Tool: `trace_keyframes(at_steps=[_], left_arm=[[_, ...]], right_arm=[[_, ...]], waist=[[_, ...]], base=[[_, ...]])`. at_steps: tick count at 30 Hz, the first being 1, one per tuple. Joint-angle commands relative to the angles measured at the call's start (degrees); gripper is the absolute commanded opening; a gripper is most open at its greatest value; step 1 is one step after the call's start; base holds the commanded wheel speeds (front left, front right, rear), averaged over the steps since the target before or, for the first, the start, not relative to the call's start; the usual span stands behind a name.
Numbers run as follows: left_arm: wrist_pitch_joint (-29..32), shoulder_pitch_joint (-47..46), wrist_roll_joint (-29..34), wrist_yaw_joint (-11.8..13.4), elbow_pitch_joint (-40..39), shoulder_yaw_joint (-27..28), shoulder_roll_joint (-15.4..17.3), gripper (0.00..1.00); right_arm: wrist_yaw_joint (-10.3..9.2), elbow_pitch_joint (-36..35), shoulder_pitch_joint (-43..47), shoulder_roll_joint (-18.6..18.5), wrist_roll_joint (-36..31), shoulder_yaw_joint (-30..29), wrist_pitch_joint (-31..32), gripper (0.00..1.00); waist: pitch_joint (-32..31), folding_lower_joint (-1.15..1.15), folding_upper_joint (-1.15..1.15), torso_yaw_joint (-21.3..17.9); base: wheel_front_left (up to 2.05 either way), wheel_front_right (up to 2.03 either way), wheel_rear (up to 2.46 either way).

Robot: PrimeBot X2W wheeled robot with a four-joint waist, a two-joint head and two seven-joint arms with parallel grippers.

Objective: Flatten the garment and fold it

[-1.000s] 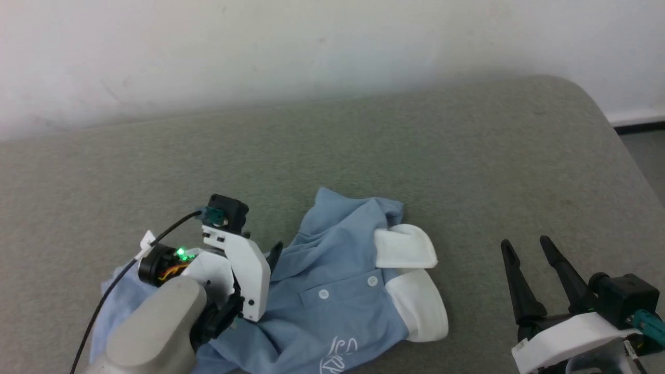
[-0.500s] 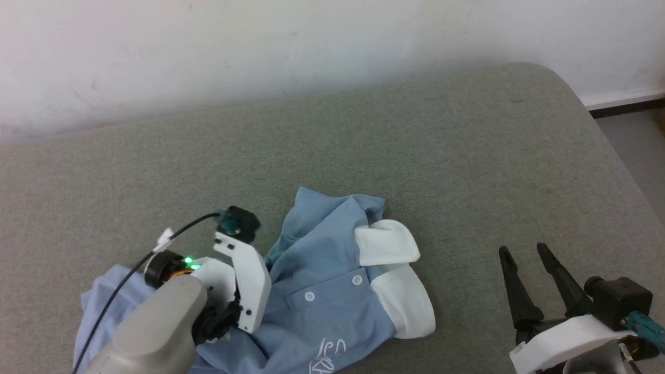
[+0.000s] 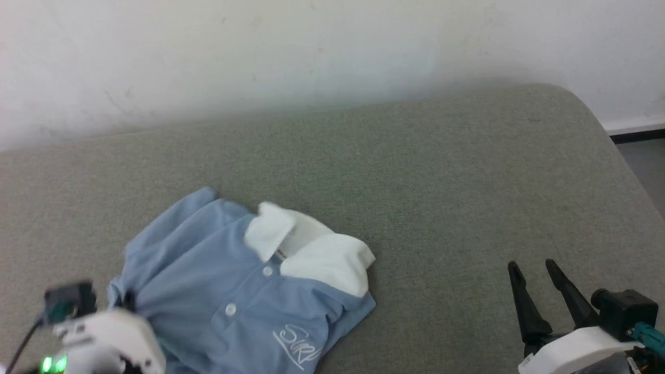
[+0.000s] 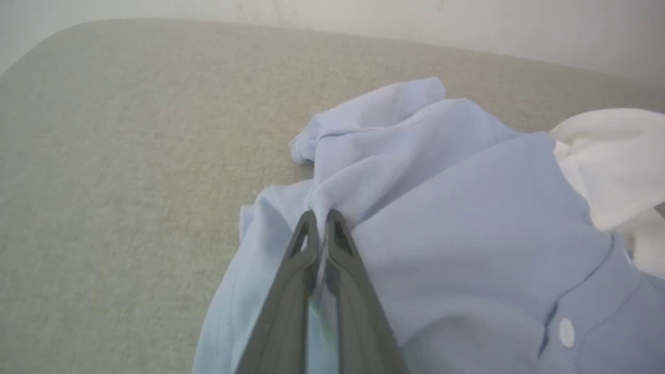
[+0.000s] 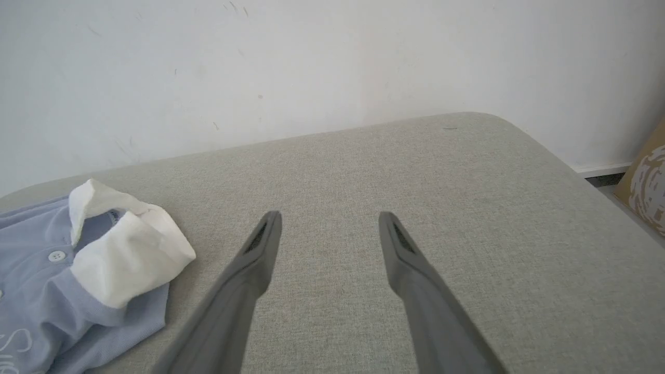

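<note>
The garment (image 3: 218, 280) lay front-up on the near left part of the surface (image 3: 415, 171), its white collar (image 3: 311, 254) turned toward the middle, with two buttons (image 3: 267, 271) and the script logo (image 3: 298, 350) showing below it. It was far from flat. The blue cloth was gathered into ridges along its left side, and a loose flap stuck out toward the wall (image 3: 311, 52). Those ridges ran together at one spot on the left edge, where the left gripper (image 4: 321, 215) had hold of the cloth. That looked like a grip taken at the edge in order to drag the shirt out and spread it, and the pull on the fabric would explain why the body sat skewed rather than square. The left gripper was pinching a fold of blue fabric, its fingers pressed together with a thin layer of cloth caught between them. The right gripper (image 5: 330, 223) hung well to the right of the garment over bare surface, fingers spread wide, holding nothing and clear of the shirt. Its tips were well above the surface. It seemed placed in reserve, ready to take the collar side once the shirt was drawn out.
</note>
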Motion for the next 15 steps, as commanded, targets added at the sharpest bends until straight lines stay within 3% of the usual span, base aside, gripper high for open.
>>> trace_keyframes(at_steps=[1, 3, 6, 7, 8, 9, 15], left_arm=[[-0.71, 3.73, -1.08, 1.72, -1.66, 1.13, 0.11, 0.00], [-1.24, 10.44, -3.04, 4.27, -4.81, 2.60, -0.07, 0.00], [-1.87, 17.15, -5.08, 5.28, -8.97, 2.48, -1.67, 0.00], [-2.20, 18.26, -5.19, 5.43, -9.87, 2.24, -2.08, 0.07], [-2.78, 18.87, -5.02, 5.34, -10.49, 2.01, -2.36, 0.73], [-3.80, 19.00, -4.64, 5.21, -10.98, 1.95, -2.73, 1.00], [-12.42, 16.20, 0.51, 2.88, -11.94, 1.48, -3.73, 1.00]], right_arm=[[-0.04, -0.09, 0.53, 0.13, -0.27, -0.08, 0.32, 1.00], [-0.04, -0.17, 0.89, 0.13, -0.40, -0.22, 0.56, 1.00], [-0.04, -0.42, 1.44, 0.13, -0.52, -0.50, 0.94, 1.00], [-0.04, -0.47, 1.55, 0.13, -0.59, -0.55, 1.09, 1.00], [-0.04, -0.52, 1.66, 0.13, -0.69, -0.59, 1.25, 1.00], [-0.04, -0.57, 1.76, 0.13, -0.83, -0.57, 1.44, 1.00], [-0.04, -0.47, 2.55, 0.13, -1.60, -0.02, 2.92, 1.00]], waist=[[-0.60, 0.00, 0.00, 0.59], [-1.05, 0.00, 0.00, 0.93], [-1.54, 0.00, 0.00, 1.52], [-1.73, 0.00, 0.00, 1.72], [-1.94, 0.00, 0.00, 1.92], [-2.19, 0.00, 0.00, 2.11], [-4.27, 0.00, 0.00, 2.86]], base=[[0.00, 0.00, 0.00], [0.00, 0.00, 0.00], [0.00, 0.00, 0.00], [0.00, 0.00, 0.00], [0.00, 0.00, 0.00], [0.00, 0.00, 0.00], [0.00, 0.00, 0.00]])
